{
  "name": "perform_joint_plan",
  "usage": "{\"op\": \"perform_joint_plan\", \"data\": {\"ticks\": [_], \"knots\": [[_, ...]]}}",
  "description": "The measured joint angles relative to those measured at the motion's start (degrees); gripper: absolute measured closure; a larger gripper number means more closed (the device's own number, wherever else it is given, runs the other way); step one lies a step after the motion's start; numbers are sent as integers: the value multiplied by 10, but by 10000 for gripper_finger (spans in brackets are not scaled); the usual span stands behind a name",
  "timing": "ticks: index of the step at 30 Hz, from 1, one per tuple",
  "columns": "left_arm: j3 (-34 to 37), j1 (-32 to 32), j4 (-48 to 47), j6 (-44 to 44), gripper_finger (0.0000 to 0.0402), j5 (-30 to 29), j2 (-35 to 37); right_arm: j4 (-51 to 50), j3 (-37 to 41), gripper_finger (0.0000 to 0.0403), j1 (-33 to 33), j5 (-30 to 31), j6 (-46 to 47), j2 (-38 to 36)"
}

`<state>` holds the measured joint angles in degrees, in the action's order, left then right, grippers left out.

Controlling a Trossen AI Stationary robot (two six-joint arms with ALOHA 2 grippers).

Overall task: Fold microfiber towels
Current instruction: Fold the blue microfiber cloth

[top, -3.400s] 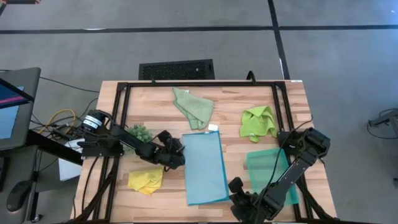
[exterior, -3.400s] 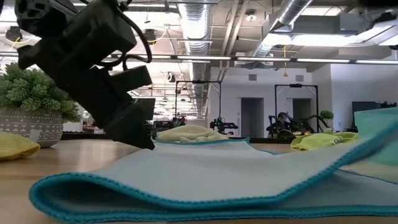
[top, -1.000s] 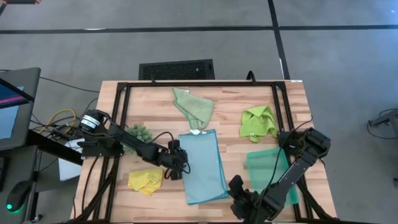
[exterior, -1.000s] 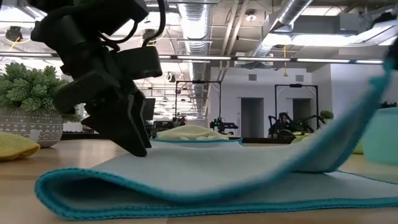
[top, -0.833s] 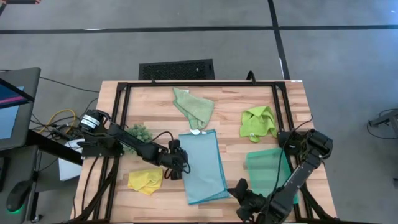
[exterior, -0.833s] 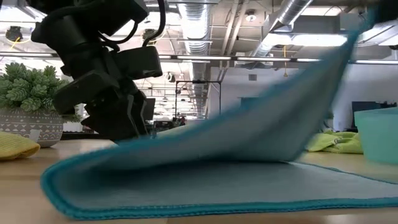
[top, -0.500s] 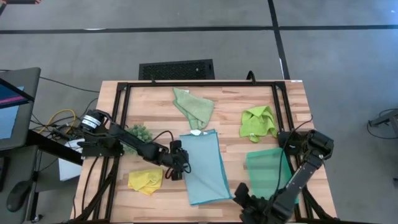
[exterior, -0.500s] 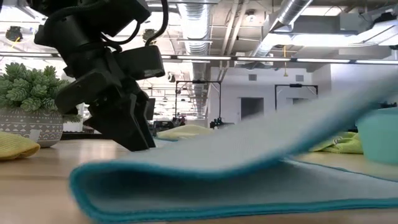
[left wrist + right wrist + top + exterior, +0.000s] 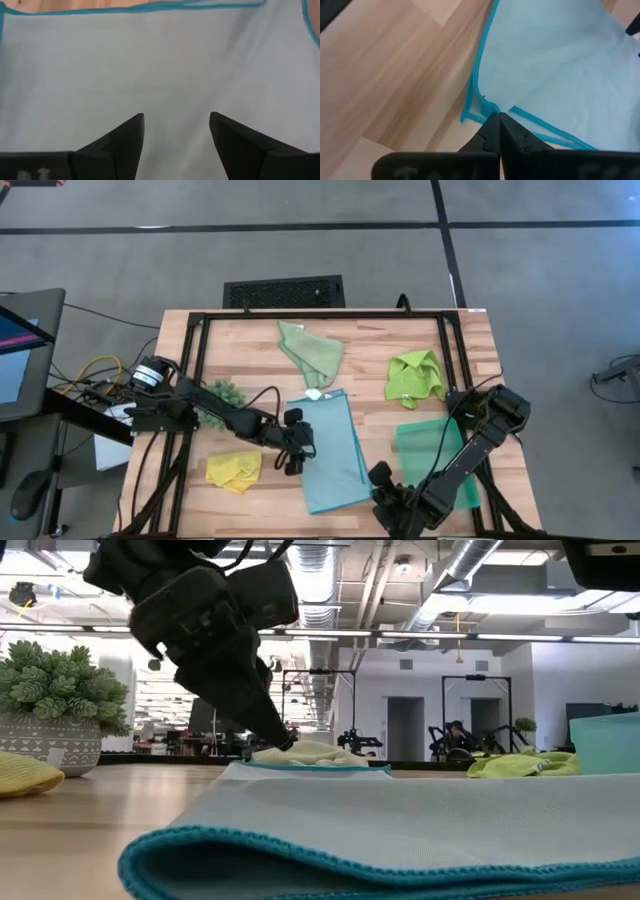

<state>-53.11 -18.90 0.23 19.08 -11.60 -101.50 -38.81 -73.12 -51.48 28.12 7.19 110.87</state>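
The light blue towel [image 9: 333, 451] lay folded in the middle of the desk [image 9: 250, 345], its long axis running from the pale sage green towel [image 9: 311, 352] at the far side down to the near edge, leaning slightly rightward as it came nearer. Taking that blue towel as the landmark: the left gripper [image 9: 296, 448] sat at its left long edge, roughly halfway along, fingers spread wide and pointed across the cloth, nothing between them; the left wrist view showed both fingers [image 9: 125, 137] apart over plain blue fabric. The right gripper [image 9: 382, 485] sat just off the towel's near right corner, fingers pressed almost together; in the right wrist view the tips [image 9: 496, 131] met right at the teal hem of that corner, and whether a sliver of hem was pinched could not be told.

So the towel lay directly ahead of the left gripper, short way across, which looked the nearer arm for pressing or the next fold. The yellow towel [image 9: 234, 470] lay left of the blue one, the lime green towel [image 9: 415, 377] to its far right, the teal tray [image 9: 436, 460] to its right.
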Motion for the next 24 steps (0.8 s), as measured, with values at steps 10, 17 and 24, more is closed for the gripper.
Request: {"op": "perform_joint_plan", "data": {"ticks": [10, 17, 24], "knots": [[31, 18, -17, 26, 182, 18, 0, 61, 0, 371, 12, 0, 67, 0], [52, 49, -60, -22, 182, 16, 5, 103, -4, 298, 25, -26, 68, 0], [49, 91, -126, -97, 182, 7, 31, 101, -7, 257, 72, 2, 62, 0]]}}
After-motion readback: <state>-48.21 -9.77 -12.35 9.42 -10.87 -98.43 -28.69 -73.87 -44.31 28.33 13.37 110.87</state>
